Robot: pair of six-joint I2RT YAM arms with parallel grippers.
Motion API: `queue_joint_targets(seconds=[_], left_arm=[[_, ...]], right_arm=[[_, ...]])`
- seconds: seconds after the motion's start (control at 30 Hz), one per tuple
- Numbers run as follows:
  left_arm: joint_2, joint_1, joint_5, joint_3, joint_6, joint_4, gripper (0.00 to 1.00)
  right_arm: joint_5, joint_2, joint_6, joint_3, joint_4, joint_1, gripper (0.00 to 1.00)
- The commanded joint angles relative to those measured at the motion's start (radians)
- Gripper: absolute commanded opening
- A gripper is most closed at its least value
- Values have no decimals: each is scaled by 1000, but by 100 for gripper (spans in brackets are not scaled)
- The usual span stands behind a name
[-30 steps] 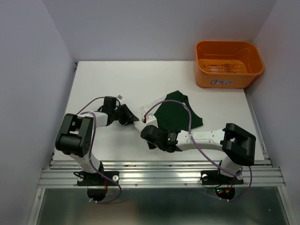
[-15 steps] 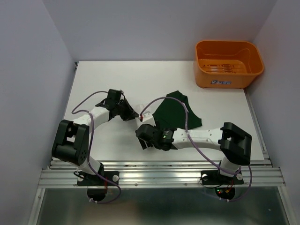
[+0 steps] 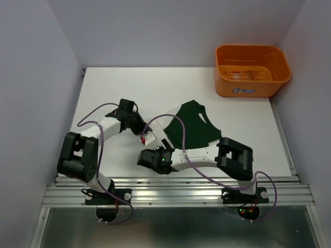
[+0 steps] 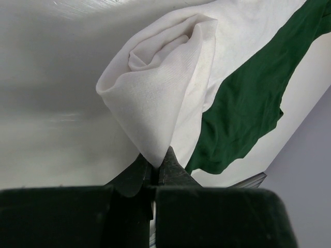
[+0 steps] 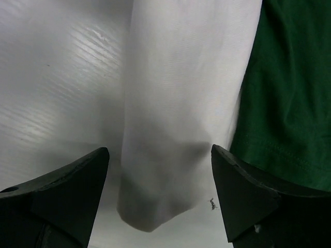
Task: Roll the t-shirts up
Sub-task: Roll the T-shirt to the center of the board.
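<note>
1. The left arm [image 3: 106,124] stretches from its base toward 1 o'clock over the white bench [image 3: 114,88]. The left jaws are pinched tight on a white fold of the t-shirt [image 4: 155,93]. In the left wrist view the cloth rises from their tips as a loose, cone-shaped roll.
2. The t-shirt lies near the middle of the bench. Its white rolled end points toward 8 o'clock, and its dark green part [image 3: 194,126] is spread flat toward 2 o'clock.
3. The right arm [image 3: 207,152] is bent back toward 9 o'clock along the near edge. The right jaws stand wide apart and hold nothing. In the right wrist view the white rolled band lies between the two fingers [image 5: 62,191], with green cloth beside the right-hand one.
4. An orange basket [image 3: 252,70] sits at the bench's 1 o'clock corner, well apart from the t-shirt.
</note>
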Motion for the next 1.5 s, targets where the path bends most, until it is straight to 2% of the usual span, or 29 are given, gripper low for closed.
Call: queue_joint_targets(seconds=[0.0,0.2,0.53,0.63,0.7,0.73,0.83,0.93,1.07,1.17,1.2,1.23,1.37,1.43,1.47], left_arm=[[-27,-4,-14,40,-7,-17,0],[-26,-4,-12,38,-7,-17,0],[-30,-4,-12,19,-12,-10,0],[-35,-4,-12,12,-10,-7,0],[-35,-4,-12,11,-12,-7,0],[-34,-4,-12,9,-12,-7,0],[-34,-4,-12,9,-12,-6,0],[-35,-4,-18,12,-14,-10,0],[-32,-4,-15,15,-15,-7,0],[-30,-4,-15,17,-11,-7,0],[-32,-4,-15,17,-9,-8,0],[-32,-4,-15,17,-9,-8,0],[-35,-4,-14,14,-4,-8,0],[-38,-4,-12,14,-4,-5,0],[-44,-4,-12,11,-6,-2,0]], right_arm=[[149,42,21,60,-66,19,85],[247,107,110,80,-132,28,82],[343,147,207,103,-185,37,54],[373,162,214,110,-208,37,50],[388,186,222,132,-227,37,53],[395,194,222,138,-234,37,61],[405,208,228,158,-254,37,78],[413,211,248,170,-282,37,86],[407,212,262,169,-287,37,87],[410,216,269,158,-277,37,77],[416,217,277,154,-277,37,68],[416,219,285,152,-277,37,64],[431,209,303,132,-261,37,49],[433,202,296,121,-250,37,45],[435,202,296,120,-248,37,40]])
